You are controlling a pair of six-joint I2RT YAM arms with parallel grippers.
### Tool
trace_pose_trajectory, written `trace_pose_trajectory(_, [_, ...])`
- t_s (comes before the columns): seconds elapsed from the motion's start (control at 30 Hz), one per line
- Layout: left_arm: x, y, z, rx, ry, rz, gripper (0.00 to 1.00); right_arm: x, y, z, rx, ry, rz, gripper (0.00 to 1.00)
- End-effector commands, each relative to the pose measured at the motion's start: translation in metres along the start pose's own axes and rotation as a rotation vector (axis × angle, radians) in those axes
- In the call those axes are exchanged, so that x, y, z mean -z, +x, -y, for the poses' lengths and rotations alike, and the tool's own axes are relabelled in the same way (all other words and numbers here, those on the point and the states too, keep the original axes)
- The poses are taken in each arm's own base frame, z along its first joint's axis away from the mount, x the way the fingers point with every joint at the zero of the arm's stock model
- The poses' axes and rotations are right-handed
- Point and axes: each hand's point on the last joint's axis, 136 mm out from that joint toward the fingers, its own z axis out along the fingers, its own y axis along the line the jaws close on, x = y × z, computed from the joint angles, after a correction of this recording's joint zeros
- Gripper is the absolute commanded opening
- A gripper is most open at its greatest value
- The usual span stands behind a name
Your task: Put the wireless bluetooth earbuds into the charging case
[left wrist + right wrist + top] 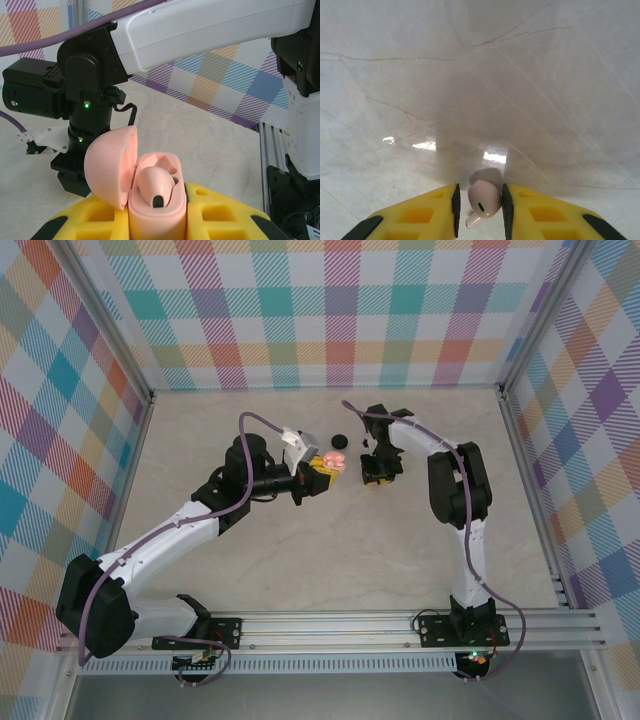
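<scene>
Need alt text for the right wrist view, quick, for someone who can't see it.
A pale pink earbud lies between the yellow fingers of the right gripper, its stem pointing down-left. Behind it lies the marble-patterned table, with a few bright glare spots.

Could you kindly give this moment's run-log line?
left gripper: holds open pink case, first earbud seated | right gripper: part open around second earbud

Two white-shelled arms, the left arm and the right arm, jointed in black and strung with purple cable. Behind the jaws, green lights glow on black housings. The right gripper has yellow fingers, pocketed with squares and lined with black pads.
</scene>
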Motion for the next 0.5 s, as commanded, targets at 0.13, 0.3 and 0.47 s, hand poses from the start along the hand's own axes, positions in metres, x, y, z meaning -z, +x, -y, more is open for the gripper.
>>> trace_pose_trajectory(0.13, [-0.002, -0.008, 0.005, 0.002, 0.015, 0.013, 0.07, 0.003, 0.006, 0.002, -0.152, 0.029, -0.014, 0.37])
trace_pose_trajectory(0.3, [-0.003, -0.007, 0.006, 0.003, 0.018, 0.011, 0.07, -0.006, 0.011, 0.0, -0.283, 0.011, -0.028, 0.37])
trace_pose_trajectory(0.47, [-0.004, -0.006, 0.005, 0.001, 0.02, 0.007, 0.07, -0.008, 0.011, -0.001, -0.333, 0.021, -0.027, 0.36])
